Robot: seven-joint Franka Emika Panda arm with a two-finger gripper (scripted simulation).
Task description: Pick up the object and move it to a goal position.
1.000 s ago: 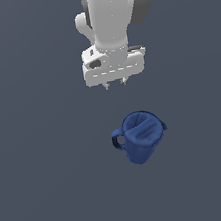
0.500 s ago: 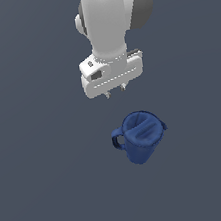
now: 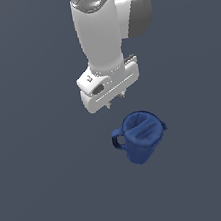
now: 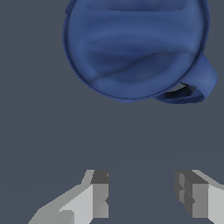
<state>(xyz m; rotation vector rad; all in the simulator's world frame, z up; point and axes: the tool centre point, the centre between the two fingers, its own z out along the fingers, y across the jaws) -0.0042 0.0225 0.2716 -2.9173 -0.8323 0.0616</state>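
- Exterior view: I see the arm [image 3: 101, 33] hanging over a plain grey floor [image 3: 43, 184], wrist turned down. Its gripper [image 3: 115, 100] shows only two short finger tips poking out below the white hand body; from here I cannot tell how far apart they are.
- Exterior view: the blue jug [image 3: 140, 141] stands upright on the floor, just below the gripper in the picture and a little toward the exterior view's right. Its loop handle points to the exterior view's left, and a small spout sits at the rim on the opposite side. Nothing touches it.
- Wrist view: the gripper [image 4: 141, 194] is spread wide, with bare floor [image 4: 39, 131] between the two fingers [image 4: 99, 194] and nothing held.
- Wrist view: I look down into the jug's [image 4: 133, 43] open mouth. It lies ahead of the fingers, apart from them, handle out to one side.
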